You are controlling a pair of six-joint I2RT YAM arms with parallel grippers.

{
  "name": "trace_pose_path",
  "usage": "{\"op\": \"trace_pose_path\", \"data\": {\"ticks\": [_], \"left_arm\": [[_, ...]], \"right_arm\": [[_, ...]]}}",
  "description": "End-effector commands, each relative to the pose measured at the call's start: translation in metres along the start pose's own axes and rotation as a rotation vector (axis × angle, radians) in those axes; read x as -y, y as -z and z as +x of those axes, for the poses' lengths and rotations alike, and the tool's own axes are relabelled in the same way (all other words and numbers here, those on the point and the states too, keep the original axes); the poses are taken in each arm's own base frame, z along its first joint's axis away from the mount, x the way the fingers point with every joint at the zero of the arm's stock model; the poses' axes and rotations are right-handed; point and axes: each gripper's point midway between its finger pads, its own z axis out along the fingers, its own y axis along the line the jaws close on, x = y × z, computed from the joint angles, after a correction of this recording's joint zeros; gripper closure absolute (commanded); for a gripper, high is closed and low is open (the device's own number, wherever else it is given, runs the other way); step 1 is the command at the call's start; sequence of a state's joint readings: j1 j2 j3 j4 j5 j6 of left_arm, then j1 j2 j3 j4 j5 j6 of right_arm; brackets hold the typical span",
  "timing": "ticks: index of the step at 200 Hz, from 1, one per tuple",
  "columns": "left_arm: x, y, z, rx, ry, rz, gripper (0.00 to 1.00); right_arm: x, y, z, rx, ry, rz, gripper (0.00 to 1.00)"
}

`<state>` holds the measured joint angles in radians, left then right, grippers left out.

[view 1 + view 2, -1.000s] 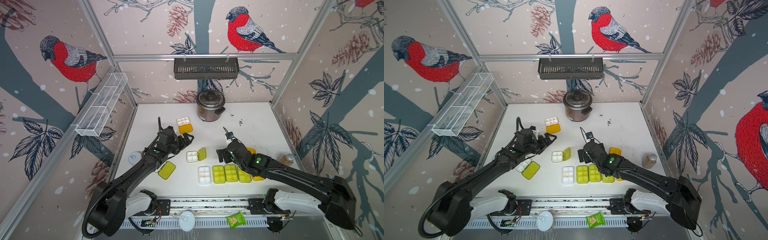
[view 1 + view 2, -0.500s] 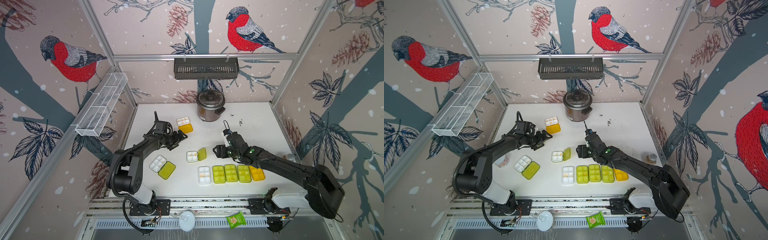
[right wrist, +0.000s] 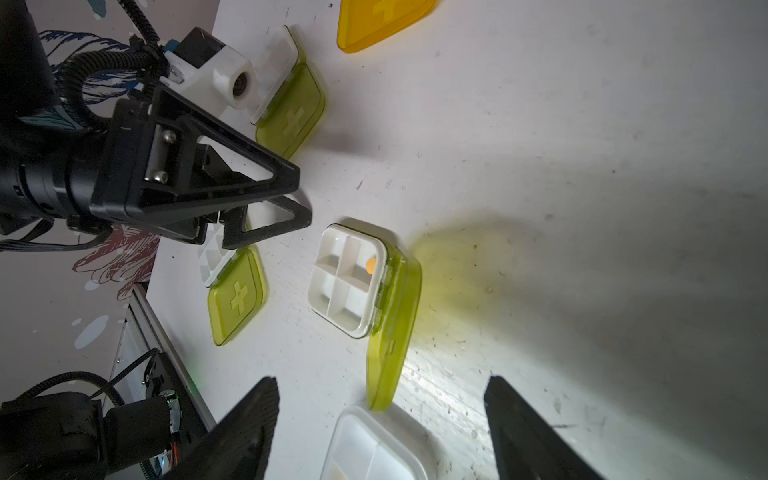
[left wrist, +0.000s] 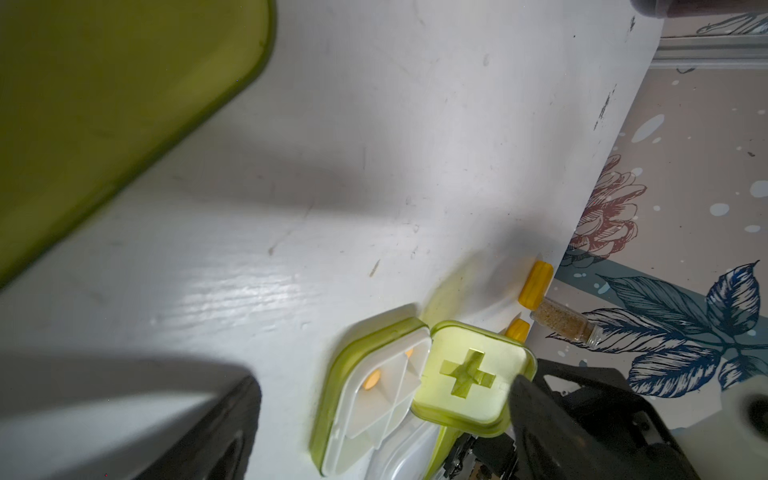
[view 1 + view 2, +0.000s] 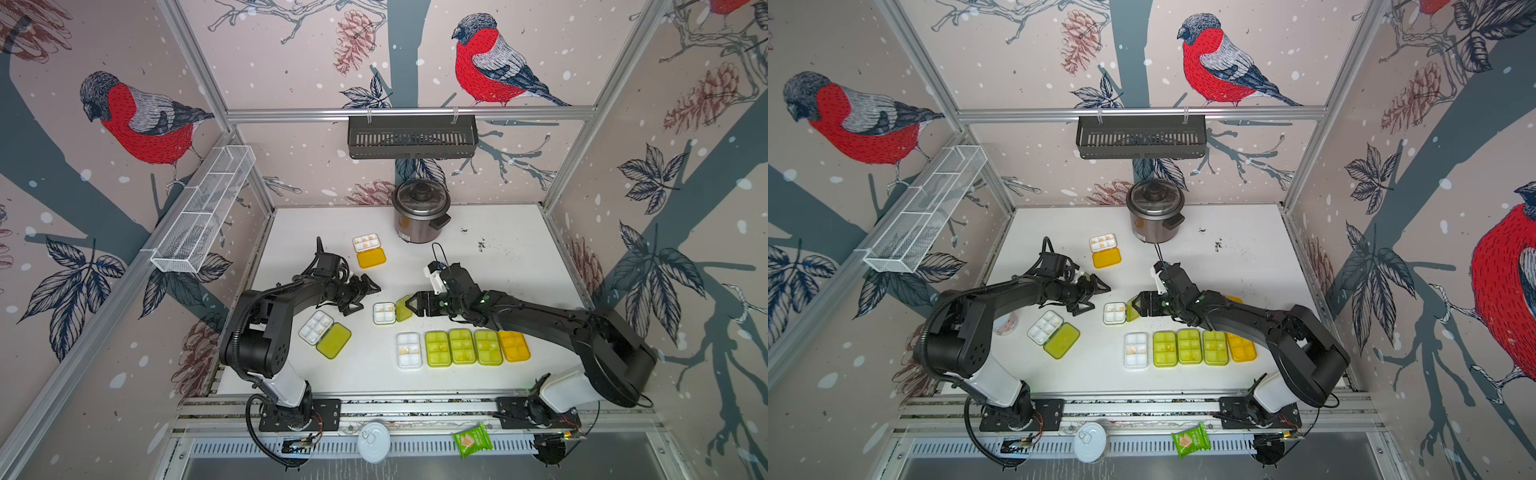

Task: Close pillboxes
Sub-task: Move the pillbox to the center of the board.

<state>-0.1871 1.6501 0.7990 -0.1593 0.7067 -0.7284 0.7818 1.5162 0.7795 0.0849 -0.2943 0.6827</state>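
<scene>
A small square pillbox [image 5: 383, 313] [image 3: 347, 276] lies mid-table, its white tray showing and its lime-green lid [image 5: 403, 308] [image 4: 469, 372] standing up on the hinge. My right gripper [image 5: 412, 304] [image 3: 382, 415] is open just behind that lid, whose free edge lies between the jaws. I cannot tell whether it touches. My left gripper [image 5: 364, 297] [image 4: 378, 415] is open, a short way from the tray's other side. Open pillboxes lie at the back with an orange lid [image 5: 371, 258] and at the left with a green lid [image 5: 333, 340]. Several closed pillboxes [image 5: 462, 347] form a row in front.
A rice cooker [image 5: 419, 216] stands at the back. Another open green-lidded pillbox [image 3: 291, 108] lies under my left wrist. A small vial with a grey cap [image 4: 540, 291] sits at the table's right edge. A can lid [image 5: 374, 441] and a green packet [image 5: 471, 440] lie off the front rail.
My right gripper left the front row and came up behind the small box's lid. My left gripper swung toward the small box's tray.
</scene>
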Motion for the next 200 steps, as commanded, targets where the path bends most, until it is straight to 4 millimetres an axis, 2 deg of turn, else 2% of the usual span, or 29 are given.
{"op": "trace_pose_path", "data": {"ticks": [1, 49, 84, 157, 200], "left_arm": [[0.000, -0.005, 0.003, -0.015, 0.010, 0.010, 0.08], [0.004, -0.014, 0.014, -0.057, -0.018, 0.004, 0.07], [0.005, -0.013, 0.013, -0.043, -0.031, -0.007, 0.07], [0.012, -0.012, 0.014, -0.051, -0.037, 0.024, 0.06], [0.016, -0.018, 0.020, -0.090, -0.025, 0.067, 0.05]], "right_arm": [[-0.011, -0.008, -0.004, 0.010, -0.010, -0.040, 0.20], [-0.021, -0.017, -0.004, 0.003, 0.005, -0.044, 0.19], [-0.023, -0.023, -0.005, -0.009, 0.015, -0.033, 0.19], [-0.029, -0.025, -0.003, -0.029, 0.034, -0.039, 0.17], [-0.042, -0.026, -0.005, -0.025, 0.050, -0.062, 0.17]]}}
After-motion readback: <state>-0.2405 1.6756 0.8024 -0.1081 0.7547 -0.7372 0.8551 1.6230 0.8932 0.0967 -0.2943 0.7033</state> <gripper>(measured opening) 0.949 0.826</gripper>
